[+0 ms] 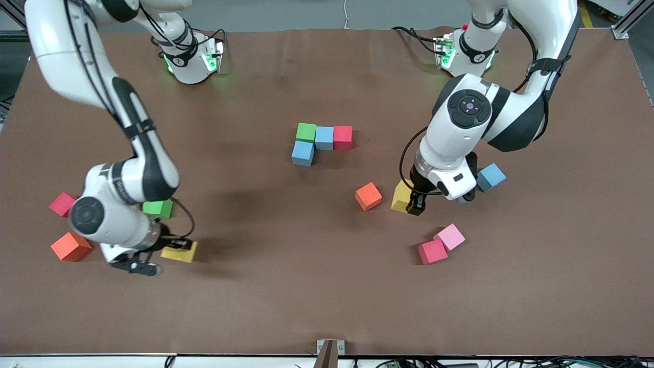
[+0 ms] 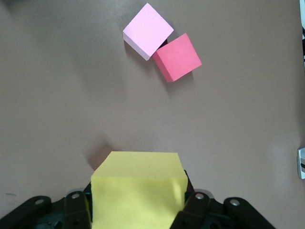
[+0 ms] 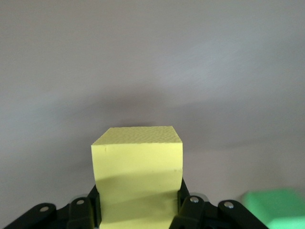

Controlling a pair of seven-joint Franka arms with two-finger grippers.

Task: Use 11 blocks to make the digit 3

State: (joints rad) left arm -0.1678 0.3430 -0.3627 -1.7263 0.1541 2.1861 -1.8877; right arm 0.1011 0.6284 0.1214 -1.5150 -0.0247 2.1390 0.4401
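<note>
At the right arm's end, my right gripper (image 3: 138, 212) has clamped a yellow block (image 3: 138, 167), ready to carry. My left gripper (image 2: 138, 212) pinches another yellow block (image 2: 138, 186) near the pink block (image 1: 450, 236). Between the arms, the digit 3 (image 1: 321, 140) has four cubes, so both loads likely go there.

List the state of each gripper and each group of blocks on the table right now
left gripper: shut on a yellow block
right gripper: shut on another yellow block
digit 3: begun, four cubes touching
loose blocks: scattered, unplaced
</note>
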